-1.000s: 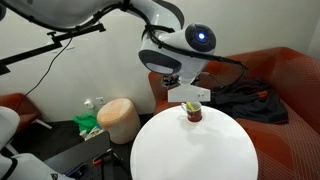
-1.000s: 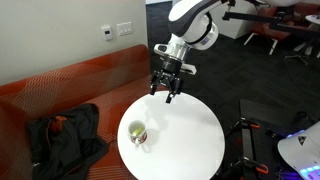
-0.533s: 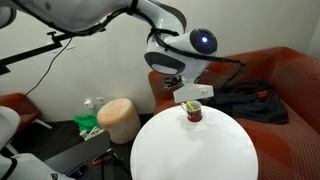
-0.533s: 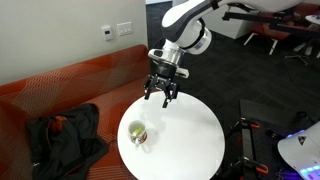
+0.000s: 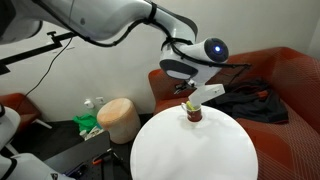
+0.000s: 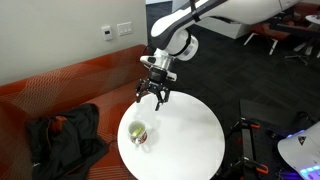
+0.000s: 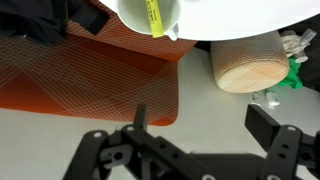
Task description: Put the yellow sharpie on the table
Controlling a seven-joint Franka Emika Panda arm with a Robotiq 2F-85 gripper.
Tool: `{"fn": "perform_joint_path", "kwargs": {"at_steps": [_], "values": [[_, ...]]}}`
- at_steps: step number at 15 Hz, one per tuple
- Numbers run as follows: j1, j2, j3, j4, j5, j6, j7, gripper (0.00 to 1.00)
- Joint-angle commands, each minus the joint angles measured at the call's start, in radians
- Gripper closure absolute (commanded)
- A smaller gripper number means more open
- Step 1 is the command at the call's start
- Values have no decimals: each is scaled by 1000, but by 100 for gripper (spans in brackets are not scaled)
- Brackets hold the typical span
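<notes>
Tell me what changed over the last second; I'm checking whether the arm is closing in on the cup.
The gripper, open and empty, shifted above the table toward the red cup; nothing was grasped. The yellow sharpie stayed in the cup, and the cup did not move.

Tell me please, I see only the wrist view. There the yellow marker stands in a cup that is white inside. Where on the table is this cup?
Observer: The cup is red outside. It stands upright near the edge of the round table, on the side toward the sofa.
Operator: Thank you. Is my hand at the cup, or away from it?
Observer: Away from it. In an exterior view the hand hangs open, higher than the rim of the cup, and touches nothing.
</notes>
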Motion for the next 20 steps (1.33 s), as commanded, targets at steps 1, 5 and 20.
{"fn": "perform_joint_path", "kwargs": {"at_steps": [1, 5, 20], "values": [[-9, 73, 28, 88, 6, 52, -39, 0], [0, 132, 47, 141, -9, 124, -31, 0], [-20, 211, 88, 157, -145, 115, -3, 0]]}}
